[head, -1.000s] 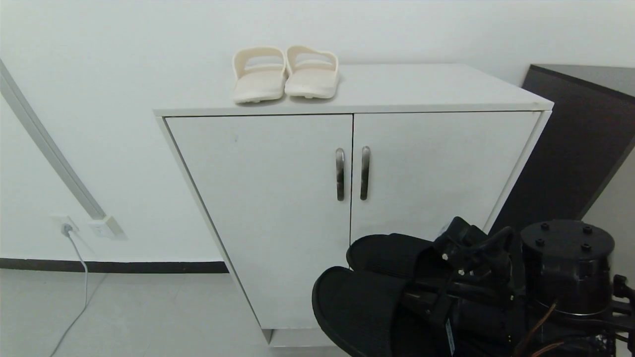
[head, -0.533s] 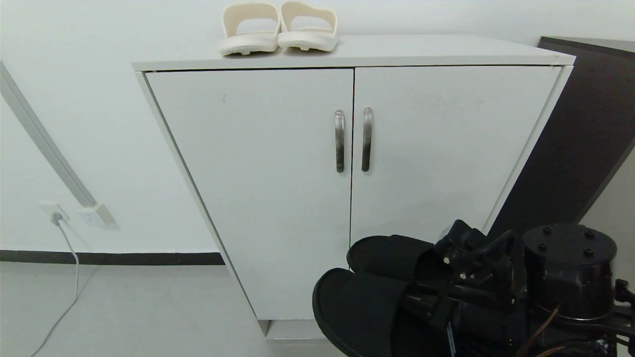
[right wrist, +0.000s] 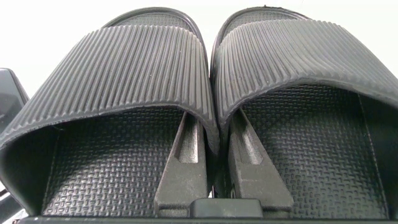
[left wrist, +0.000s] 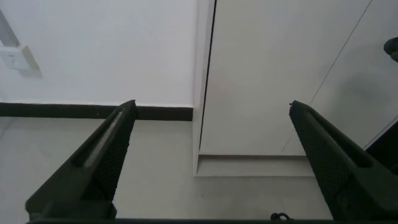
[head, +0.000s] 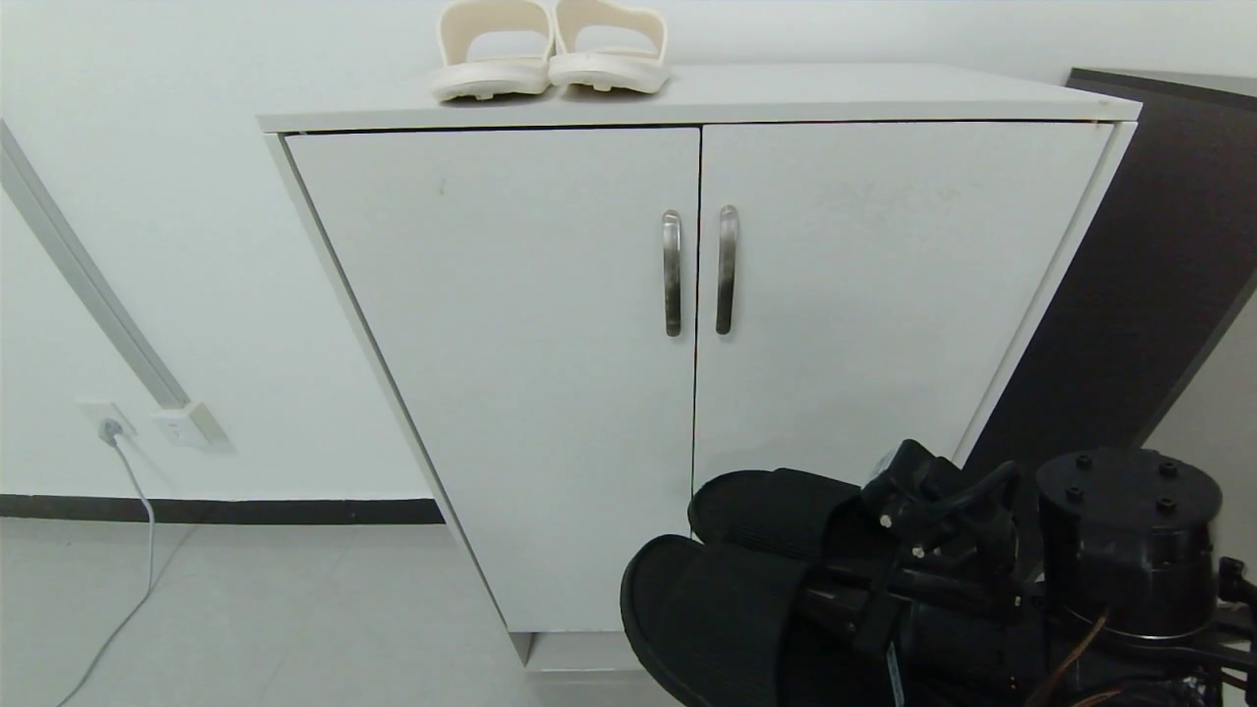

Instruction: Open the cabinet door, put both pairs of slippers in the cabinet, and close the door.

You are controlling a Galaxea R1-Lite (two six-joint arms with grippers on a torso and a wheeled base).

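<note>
While my right tool [right wrist: 214, 134] grips the black slippers [head: 746, 560] by their touching inner sides, a finger under each strap, low before the shut cabinet [head: 530, 344], I see the cream slippers [head: 550, 44] on its top and my left tool [left wrist: 211, 107] spread wide.

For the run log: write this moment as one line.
cabinet doors shut | cream slippers on top | right gripper: fingers shut on black slippers | left gripper: fingers open, empty
</note>
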